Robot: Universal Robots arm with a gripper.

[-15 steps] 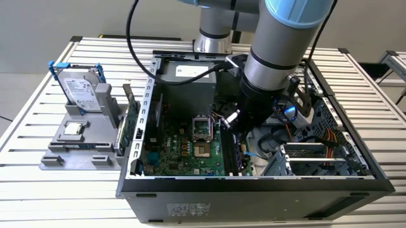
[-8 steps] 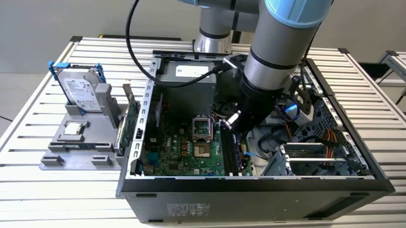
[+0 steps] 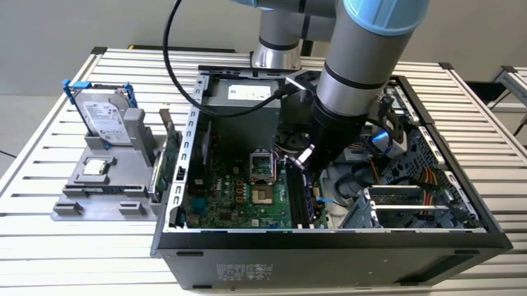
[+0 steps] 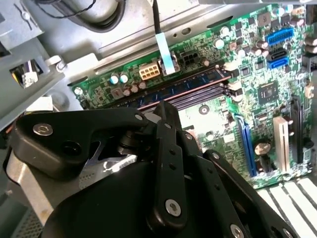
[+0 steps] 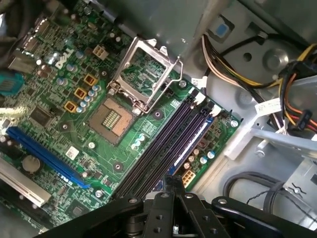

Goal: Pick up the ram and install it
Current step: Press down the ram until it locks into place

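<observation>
Starting at the exterior view's left, outside the open computer case (image 3: 329, 243), we see a grey parts rack (image 3: 62, 209). It keeps the hard drive (image 3: 107, 120) upright and the small CPU chip (image 3: 97, 165) flat, so each can be reached from above. A thin green board (image 3: 170, 161) stands on edge between that rack and the case's wall (we cannot tell what it is). Inside the case, the motherboard (image 3: 231, 197) lies face up with its CPU socket (image 3: 261, 163) open near the middle. Just toward the case's cable side are the memory slots (image 5: 158, 151). The ram (image 4: 183, 88) appears to us to sit along the slot nearest the board's edge, dark blue and level, as a seated stick would lie. The gripper (image 5: 173, 184) hangs straight down over that row, presumably so any push runs in line with the slot. The claw is clenched. Farthest right in the case, bundled cables (image 3: 411, 176) lie clear of the arm.
</observation>
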